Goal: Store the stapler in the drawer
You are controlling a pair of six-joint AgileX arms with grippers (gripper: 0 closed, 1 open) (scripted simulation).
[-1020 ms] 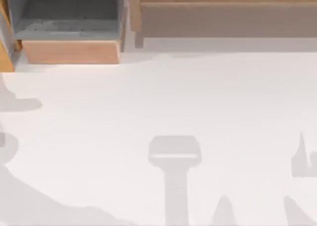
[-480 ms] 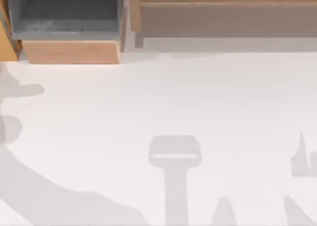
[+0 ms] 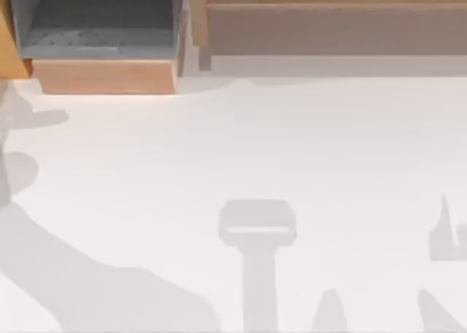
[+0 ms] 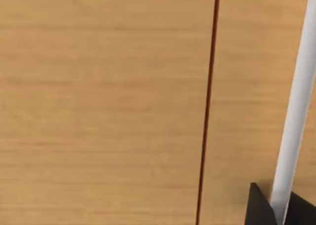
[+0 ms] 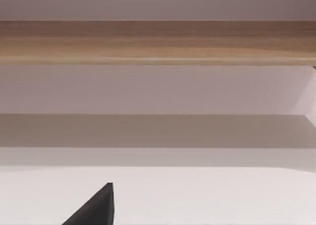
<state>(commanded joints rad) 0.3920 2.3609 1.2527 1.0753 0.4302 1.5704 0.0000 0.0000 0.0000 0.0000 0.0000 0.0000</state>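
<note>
The drawer (image 3: 102,37) is pulled open at the desk's (image 3: 306,143) far left corner. The left claw (image 4: 279,210) is close to a tan wood panel (image 4: 98,106). Its dark fingertips (image 4: 257,207) stand a little apart, a white strip (image 4: 296,111) between them.

So the drawer (image 3: 106,76) sits at the far left corner of the table in the top view, pulled open. It's a box shape with grey inner walls and a grey floor, and the inside looks bare apart from some faint pale scuffing on the floor. The front panel is light tan wood, facing the open table, running straight across. A darker orange-tan wooden side sits right against its left edge. Can't spot the stapler anywhere.
</note>
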